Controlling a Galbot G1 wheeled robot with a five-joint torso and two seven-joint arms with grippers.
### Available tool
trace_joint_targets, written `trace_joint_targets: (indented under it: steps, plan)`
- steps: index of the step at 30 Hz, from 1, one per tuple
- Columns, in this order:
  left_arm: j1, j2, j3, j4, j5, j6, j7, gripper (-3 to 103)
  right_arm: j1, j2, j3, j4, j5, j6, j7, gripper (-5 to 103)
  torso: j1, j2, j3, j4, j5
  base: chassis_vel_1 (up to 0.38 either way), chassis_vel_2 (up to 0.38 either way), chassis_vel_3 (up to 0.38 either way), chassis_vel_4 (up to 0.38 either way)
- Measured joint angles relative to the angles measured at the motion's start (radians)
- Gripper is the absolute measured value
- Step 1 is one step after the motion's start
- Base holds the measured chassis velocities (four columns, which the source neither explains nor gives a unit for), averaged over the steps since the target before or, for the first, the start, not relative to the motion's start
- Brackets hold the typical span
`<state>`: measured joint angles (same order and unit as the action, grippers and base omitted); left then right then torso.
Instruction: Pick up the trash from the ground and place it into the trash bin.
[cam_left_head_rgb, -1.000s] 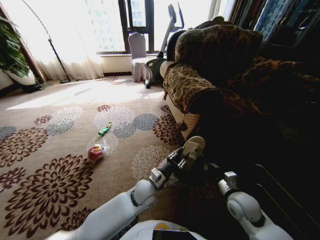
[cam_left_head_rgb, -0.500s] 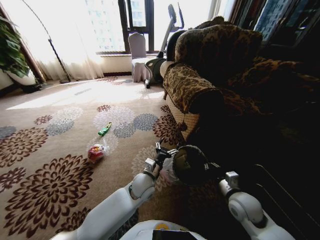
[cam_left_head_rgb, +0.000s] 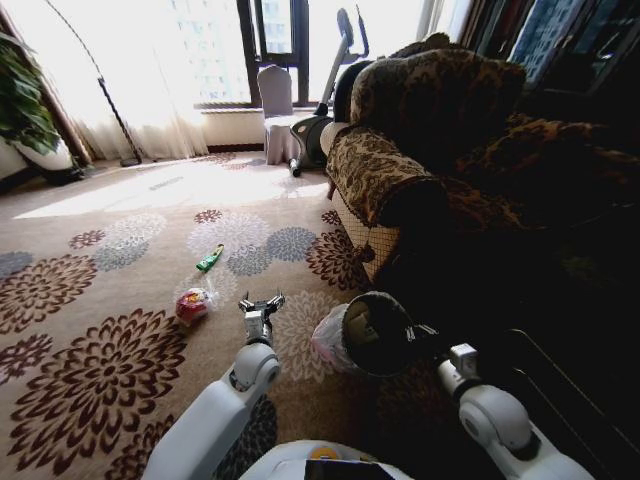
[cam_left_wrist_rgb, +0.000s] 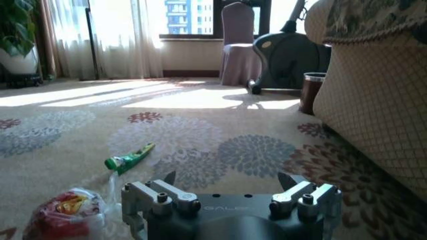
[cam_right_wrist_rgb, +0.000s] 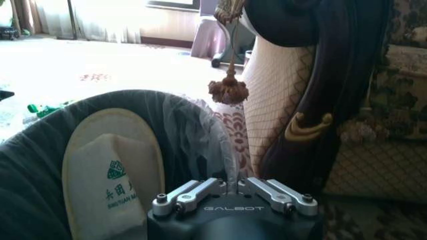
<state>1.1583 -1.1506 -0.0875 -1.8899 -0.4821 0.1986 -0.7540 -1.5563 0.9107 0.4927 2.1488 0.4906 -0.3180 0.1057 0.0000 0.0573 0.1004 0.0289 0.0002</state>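
Observation:
The trash bin (cam_left_head_rgb: 372, 333), a black bucket with a pinkish liner (cam_left_head_rgb: 327, 340), is tipped on its side by the sofa. My right gripper (cam_right_wrist_rgb: 233, 186) is shut on the trash bin's rim (cam_right_wrist_rgb: 200, 115). A white slipper (cam_right_wrist_rgb: 113, 170) lies inside it. My left gripper (cam_left_head_rgb: 262, 302) hovers open over the carpet, just right of a red-white round packet (cam_left_head_rgb: 192, 305). A green wrapper (cam_left_head_rgb: 209, 259) lies farther out. In the left wrist view the left gripper (cam_left_wrist_rgb: 227, 180) holds nothing, with the packet (cam_left_wrist_rgb: 63, 212) and wrapper (cam_left_wrist_rgb: 129, 159) ahead of it.
A patterned sofa (cam_left_head_rgb: 400, 170) rises close on the right. A dark-brown cylindrical bin (cam_left_wrist_rgb: 310, 92), a covered chair (cam_left_head_rgb: 275, 110) and an exercise machine (cam_left_head_rgb: 320, 125) stand by the window. A potted plant (cam_left_head_rgb: 25, 110) is at the far left. Open flowered carpet (cam_left_head_rgb: 110, 330) lies to the left.
My left gripper has swung left from above the bin's mouth to the carpet beside the red-white packet. The white thing at its tip a second ago is gone from it.

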Motion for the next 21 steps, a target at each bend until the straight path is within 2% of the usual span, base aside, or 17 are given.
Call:
trace_joint_targets:
  steps: [9,21]
  plan:
    - [0.007,-0.009,0.032,-0.012,0.038,0.0,-0.01,100,0.0,0.011,0.002,0.003,0.001,0.001,0.014,2,0.0,-0.002,-0.002,-0.0001,-0.0001,0.0,0.0,0.0,0.0]
    - [0.01,-0.002,0.071,0.0,0.058,0.004,-0.018,100,0.003,0.031,0.007,-0.009,-0.022,0.015,-0.023,2,0.0,-0.014,-0.014,0.0,-0.0002,0.077,0.085,0.075,0.081]
